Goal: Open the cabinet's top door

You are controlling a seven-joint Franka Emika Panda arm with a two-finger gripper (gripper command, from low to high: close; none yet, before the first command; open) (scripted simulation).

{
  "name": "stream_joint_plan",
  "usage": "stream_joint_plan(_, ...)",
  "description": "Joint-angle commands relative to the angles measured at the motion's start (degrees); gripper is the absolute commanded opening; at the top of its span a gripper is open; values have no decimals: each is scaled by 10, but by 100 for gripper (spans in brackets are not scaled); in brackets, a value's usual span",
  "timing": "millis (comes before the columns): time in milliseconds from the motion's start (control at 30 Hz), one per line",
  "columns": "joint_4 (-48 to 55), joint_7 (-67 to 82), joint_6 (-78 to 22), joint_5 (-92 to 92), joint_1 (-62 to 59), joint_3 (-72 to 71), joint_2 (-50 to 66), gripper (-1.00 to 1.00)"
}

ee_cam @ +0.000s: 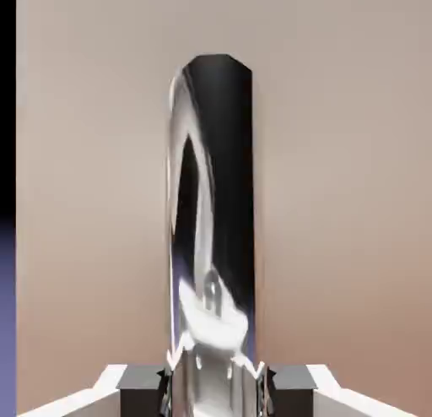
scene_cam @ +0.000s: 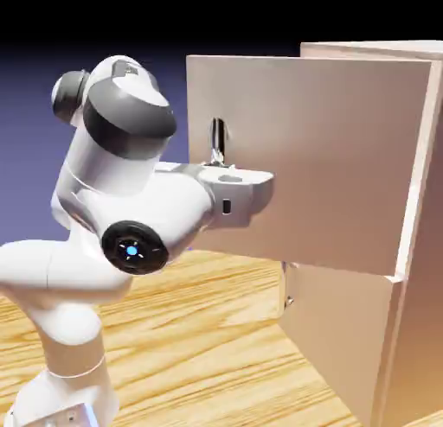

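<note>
Blue-violet bkgd; gripper [ee_cam: 213, 392] pinching top dr's handle [ee_cam: 213, 213], top dr [scene_cam: 320, 166] swung open from cab [scene_cam: 424, 244].

"Any writing you can read in the 2 views?"

"None, no word, number or brand. The exterior view has small marks on the panel at the arm's base [scene_cam: 65, 418], too small to make out."

"And the dark round cap [scene_cam: 134, 248] on the arm?"

"Short pale ticks around a blue light [scene_cam: 131, 251]. I can't read them as letters or digits."

"The hand view?"

"0 readable signs there."
</note>
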State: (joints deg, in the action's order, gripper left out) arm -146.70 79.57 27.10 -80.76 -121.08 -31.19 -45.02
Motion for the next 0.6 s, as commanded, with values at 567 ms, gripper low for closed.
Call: stream_joint_plan(567, 298, 102, 36, 257, -8, -108, 374, -100)
